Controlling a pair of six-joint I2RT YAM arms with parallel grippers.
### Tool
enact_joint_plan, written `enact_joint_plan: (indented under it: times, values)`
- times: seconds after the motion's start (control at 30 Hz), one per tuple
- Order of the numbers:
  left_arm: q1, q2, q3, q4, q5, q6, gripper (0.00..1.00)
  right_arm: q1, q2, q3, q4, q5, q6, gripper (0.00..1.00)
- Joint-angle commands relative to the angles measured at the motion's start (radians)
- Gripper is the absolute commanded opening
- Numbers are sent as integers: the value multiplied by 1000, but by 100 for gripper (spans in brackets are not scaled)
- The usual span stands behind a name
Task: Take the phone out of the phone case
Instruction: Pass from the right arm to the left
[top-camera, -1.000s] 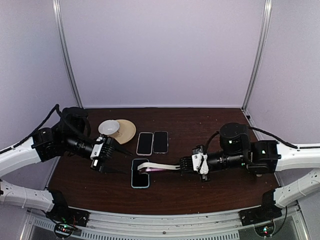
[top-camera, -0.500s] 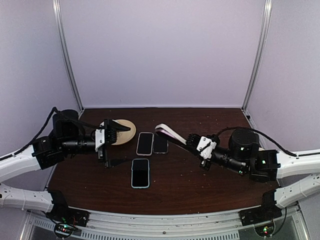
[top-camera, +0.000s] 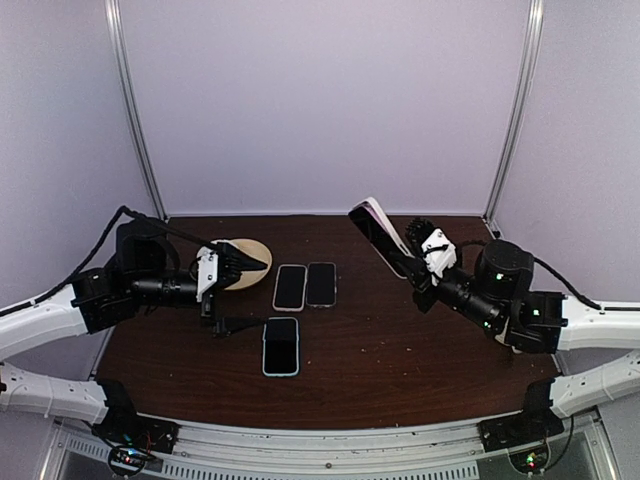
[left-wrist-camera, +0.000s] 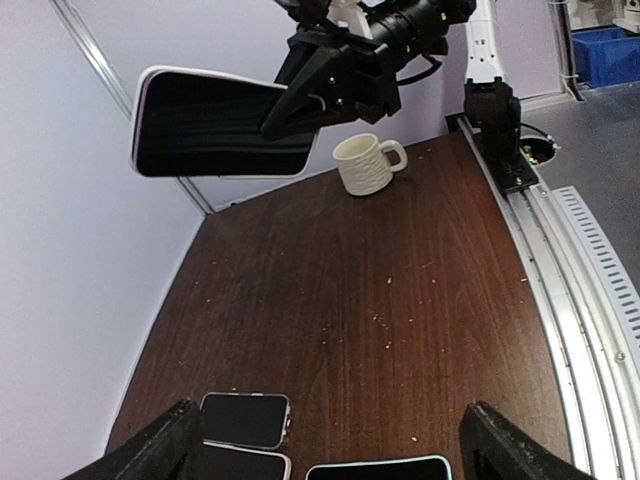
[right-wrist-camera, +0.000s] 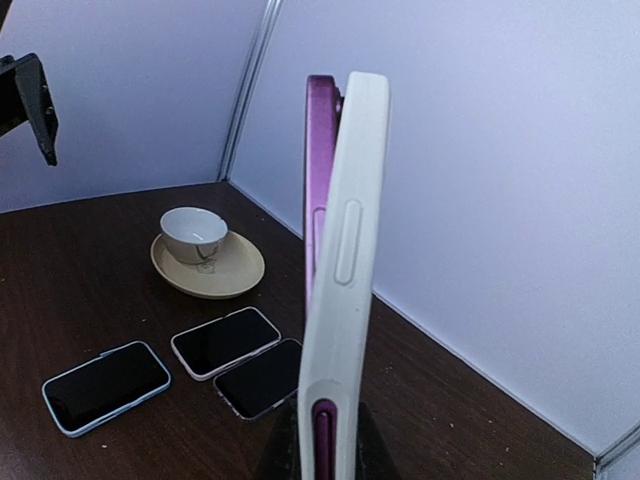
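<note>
My right gripper (top-camera: 410, 262) is clamped tight on the lower end of the phone case (top-camera: 383, 233). It holds the case tilted in the air over the back right part of the table (top-camera: 400, 350), a dark brown wood-grain surface dotted with pale crumbs. The phone (right-wrist-camera: 320, 180) is in the case.

The right wrist view shows the case edge-on. It is a smooth cream shell with a raised oblong button, and the glossy purple edge of the phone stands just apart from it at the top. My own fingers there are only a dark blur at the bottom edge. The left wrist view shows the flat side, a black screen inside a rounded white rim.

My left gripper (top-camera: 250, 292) is spread wide and holds nothing, high over the left part of the table. Its black fingers are cut off at the bottom corners of the left wrist view.

Three phones lie face up left of the table's centre:
- a blue-rimmed phone (top-camera: 281, 345), nearest the front edge
- a pale-rimmed phone (top-camera: 290, 287)
- a dark-rimmed phone (top-camera: 321, 284), just beside the pale-rimmed one

A white bowl (right-wrist-camera: 193, 232) sits in a tan saucer (right-wrist-camera: 215, 272) toward the back left corner. From above, my left gripper hides the bowl.

A ribbed white mug (left-wrist-camera: 365, 163) shows only in the left wrist view, near the top middle.
</note>
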Motion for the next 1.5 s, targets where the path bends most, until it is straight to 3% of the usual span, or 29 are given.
enact_joint_plan:
  times: [0.0, 0.13, 0.27, 0.97, 1.47]
  values:
    - [5, 28, 44, -34, 181, 17, 90, 4, -5, 41, -20, -192, 8, 0]
    - [3, 57, 54, -49, 316, 23, 82, 4, 19, 65, -54, -330, 4, 0]
    - [-2, 101, 88, -97, 361, 24, 73, 13, 50, 86, -58, -452, 3, 0]
    - [-58, 129, 116, -153, 329, 60, 50, 81, 128, 125, -30, -494, -69, 0]
    - [-57, 52, 67, -19, 221, 38, 47, 101, 126, 130, -137, -519, -158, 0]
